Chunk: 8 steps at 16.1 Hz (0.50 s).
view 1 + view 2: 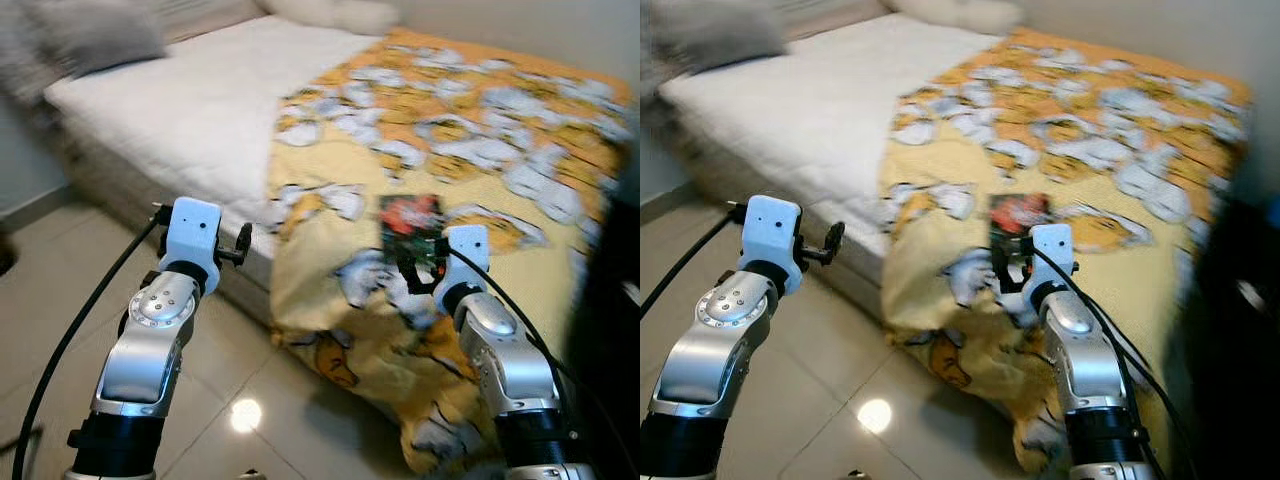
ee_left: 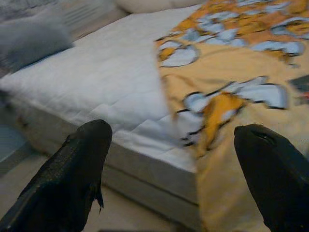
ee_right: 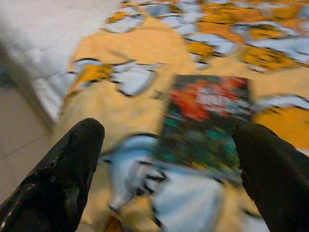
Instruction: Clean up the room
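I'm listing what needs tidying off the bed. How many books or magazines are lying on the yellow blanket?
1. A dark book with a red-and-green cover lies flat on the yellow blanket near the bed's edge, just ahead of the open right gripper. Blanket folds could hide others.

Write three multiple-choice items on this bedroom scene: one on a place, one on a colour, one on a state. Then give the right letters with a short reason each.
1. Where does the dark packet lie?
A. on the floor tiles
B. on the patterned blanket
C. on the grey pillow

2. What is the main colour of the blanket?
A. yellow-orange
B. plain blue
C. black

3. How do the fingers of the right pincer stand?
A. shut on the packet
B. shut on the blanket
C. spread open

Key: 1 B, the packet rests on the blanket near the bed's edge. 2 A, yellow-orange ground with pale figures. 3 C, the right wrist view shows both fingers wide apart with the packet ahead, ungrasped.
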Motion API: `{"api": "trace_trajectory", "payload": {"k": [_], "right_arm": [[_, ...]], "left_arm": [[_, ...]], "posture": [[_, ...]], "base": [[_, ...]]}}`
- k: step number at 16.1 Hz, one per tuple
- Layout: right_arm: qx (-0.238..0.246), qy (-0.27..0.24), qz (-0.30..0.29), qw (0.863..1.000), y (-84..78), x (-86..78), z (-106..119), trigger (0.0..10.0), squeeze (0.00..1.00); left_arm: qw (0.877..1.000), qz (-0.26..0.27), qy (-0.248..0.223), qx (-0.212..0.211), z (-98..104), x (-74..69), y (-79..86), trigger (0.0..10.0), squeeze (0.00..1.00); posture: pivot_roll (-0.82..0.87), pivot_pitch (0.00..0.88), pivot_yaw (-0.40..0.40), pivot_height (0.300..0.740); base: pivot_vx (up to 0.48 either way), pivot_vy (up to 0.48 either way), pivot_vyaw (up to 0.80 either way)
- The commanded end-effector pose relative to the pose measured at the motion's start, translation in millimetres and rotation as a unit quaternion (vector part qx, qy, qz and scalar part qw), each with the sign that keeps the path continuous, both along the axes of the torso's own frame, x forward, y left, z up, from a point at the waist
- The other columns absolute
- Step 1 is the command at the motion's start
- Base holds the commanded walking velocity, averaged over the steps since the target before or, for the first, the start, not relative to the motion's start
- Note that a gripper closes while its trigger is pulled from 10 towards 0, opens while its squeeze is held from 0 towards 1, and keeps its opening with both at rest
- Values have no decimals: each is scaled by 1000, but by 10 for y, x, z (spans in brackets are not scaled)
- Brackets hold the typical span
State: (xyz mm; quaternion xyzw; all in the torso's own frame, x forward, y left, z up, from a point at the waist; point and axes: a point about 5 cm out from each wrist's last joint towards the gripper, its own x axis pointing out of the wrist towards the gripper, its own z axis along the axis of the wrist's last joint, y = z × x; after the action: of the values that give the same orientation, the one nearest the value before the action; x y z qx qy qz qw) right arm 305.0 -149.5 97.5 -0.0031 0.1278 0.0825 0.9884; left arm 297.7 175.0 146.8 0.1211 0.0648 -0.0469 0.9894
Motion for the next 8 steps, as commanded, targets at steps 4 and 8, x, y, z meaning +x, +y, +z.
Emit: {"api": "trace_trajectory", "payload": {"k": [4, 8], "right_arm": [[7, 3, -7, 1000, -33, -9, -7, 10000, 0], [7, 3, -5, 1000, -3, -2, -12, 10000, 0]], "left_arm": [[1000, -10, 5, 0, -22, -18, -38, 10000, 925], [1000, -21, 8, 3, -33, -24, -58, 10000, 929]], "posture": [[-7, 0, 37, 740], [-4, 0, 42, 740]], "base": [[306, 0, 0], [305, 0, 0]]}}
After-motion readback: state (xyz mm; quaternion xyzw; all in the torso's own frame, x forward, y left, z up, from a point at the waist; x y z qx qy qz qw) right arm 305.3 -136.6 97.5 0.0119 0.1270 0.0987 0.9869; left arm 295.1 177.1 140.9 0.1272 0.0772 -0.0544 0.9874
